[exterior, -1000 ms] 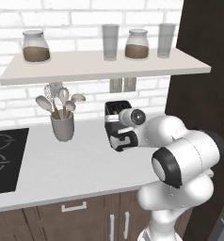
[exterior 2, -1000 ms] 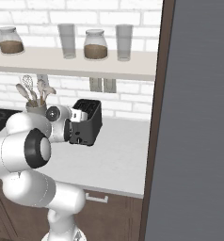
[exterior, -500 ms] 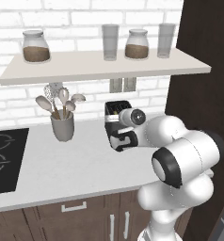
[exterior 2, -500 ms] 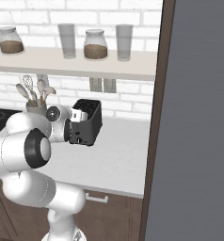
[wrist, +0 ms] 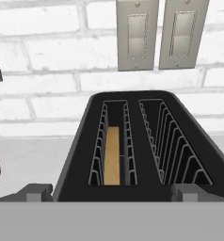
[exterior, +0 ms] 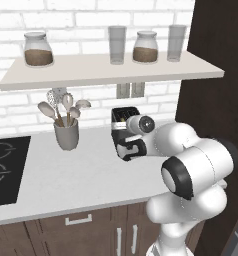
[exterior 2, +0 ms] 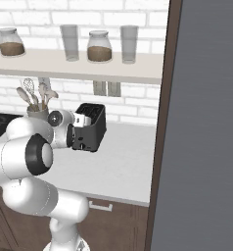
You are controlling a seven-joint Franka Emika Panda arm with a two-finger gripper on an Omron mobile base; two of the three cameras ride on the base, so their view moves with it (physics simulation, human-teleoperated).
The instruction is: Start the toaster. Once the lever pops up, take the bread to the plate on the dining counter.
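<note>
The dark grey toaster point(wrist: 147, 141) stands on the white worktop against the brick wall, also seen as the toaster point(exterior: 124, 116) and the toaster point(exterior 2: 93, 128). A brown bread slice point(wrist: 112, 155) sits low in its left slot; the right slot holds nothing. My gripper point(wrist: 112, 192) is open and right at the toaster's front face, its fingertips point(wrist: 37, 191) spread wider than the slots. The hand point(exterior: 131, 148) covers that front face, so the lever is hidden. The plate and the dining counter are out of view.
A grey cup of utensils point(exterior: 66, 131) stands left of the toaster, with the black hob point(exterior: 3, 165) further left. Above hangs a shelf point(exterior: 106, 70) with jars and glasses. Two light switches point(wrist: 158, 33) sit behind the toaster. A dark tall cabinet point(exterior 2: 206, 122) rises on the right.
</note>
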